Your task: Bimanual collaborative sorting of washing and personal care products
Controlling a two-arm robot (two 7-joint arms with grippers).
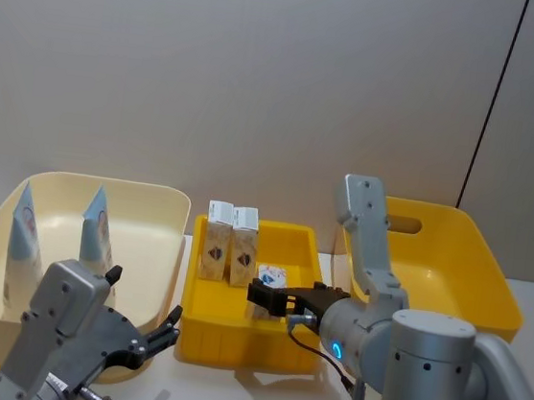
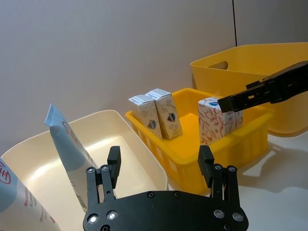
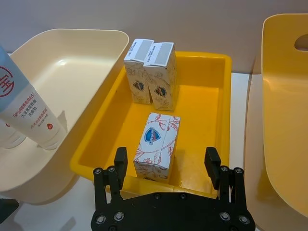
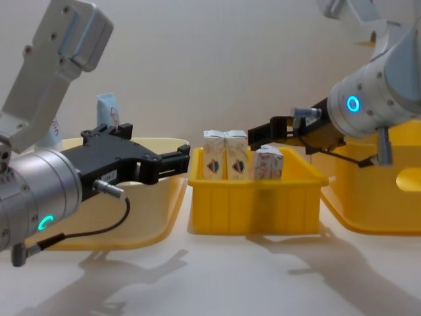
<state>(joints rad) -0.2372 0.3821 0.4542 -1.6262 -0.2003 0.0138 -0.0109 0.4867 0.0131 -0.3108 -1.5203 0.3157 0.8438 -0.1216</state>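
In the yellow tray [image 1: 231, 343] two cartons [image 1: 242, 246] stand at the back. A third carton [image 2: 211, 120] stands between the spread fingers of the right gripper [image 3: 165, 156], not pinched. The left gripper [image 2: 159, 156], fingers spread and empty, hovers beside the cream bin [image 1: 105, 182] that holds two tubes [image 1: 98, 229].

We saw the left gripper [image 4: 177, 161] reach in from the left in front of the cream bin [image 4: 141, 224], its black fingers [image 4: 170, 157] stopping just short of the small yellow bin [image 4: 256, 197]. A pale blue tube end [image 4: 108, 108] stood up behind it. In the yellow bin the first carton [image 4: 214, 155] and second carton [image 4: 237, 155] stood upright and touching, with the third carton [image 4: 268, 163] just beside them. The right gripper [image 4: 258, 138] hung just above that third carton. A larger yellow bin [image 4: 375, 197] sat at the right on the tabletop [image 4: 230, 276].
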